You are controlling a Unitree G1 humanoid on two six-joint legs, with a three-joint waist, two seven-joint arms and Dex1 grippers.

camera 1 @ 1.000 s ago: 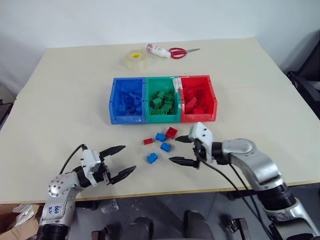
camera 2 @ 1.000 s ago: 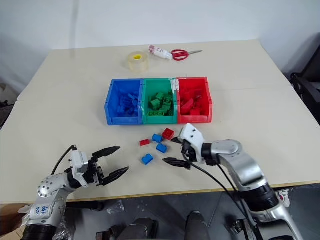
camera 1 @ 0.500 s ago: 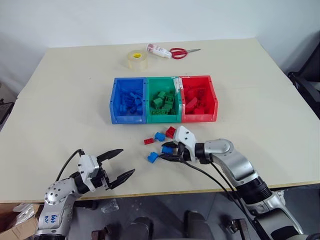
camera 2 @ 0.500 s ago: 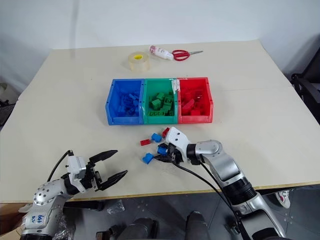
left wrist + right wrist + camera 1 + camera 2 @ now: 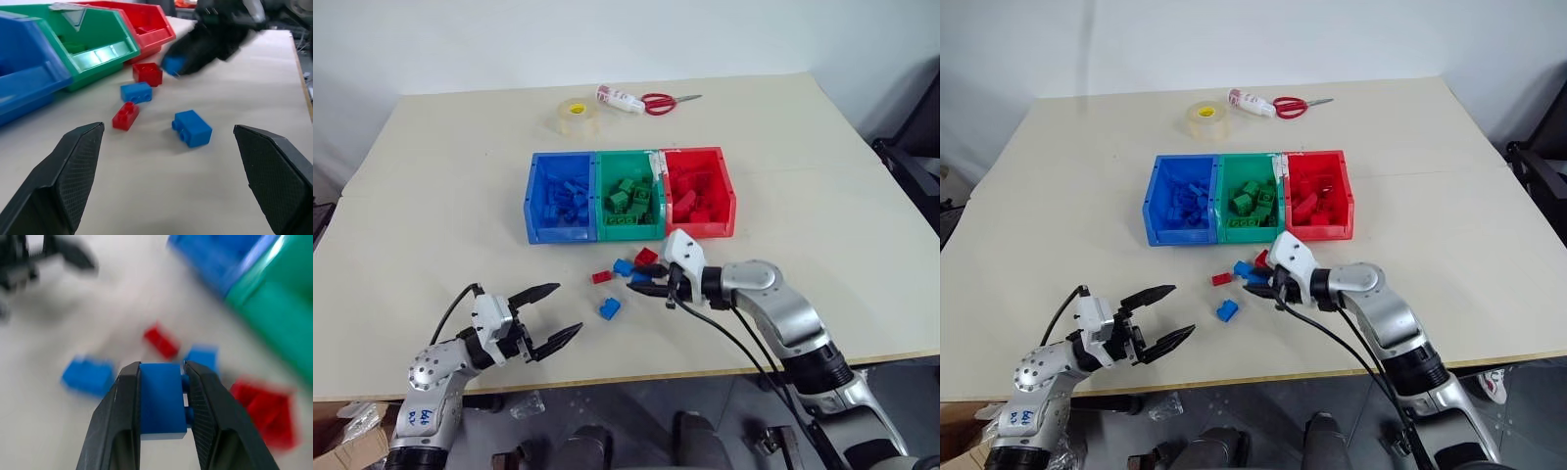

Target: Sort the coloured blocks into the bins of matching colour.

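My right pincer [image 5: 161, 406] is clamped on a blue block [image 5: 162, 399], lifted just above the surface's near-middle. The blue bin [image 5: 562, 196] lies beyond it, toward the far left. My left pincer [image 5: 551, 315] waits agape by the near edge.

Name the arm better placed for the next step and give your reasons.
Right. The right gripper is shut on a blue block, close in front of the green bin. The left gripper hangs open near the table's front edge, holding nothing.
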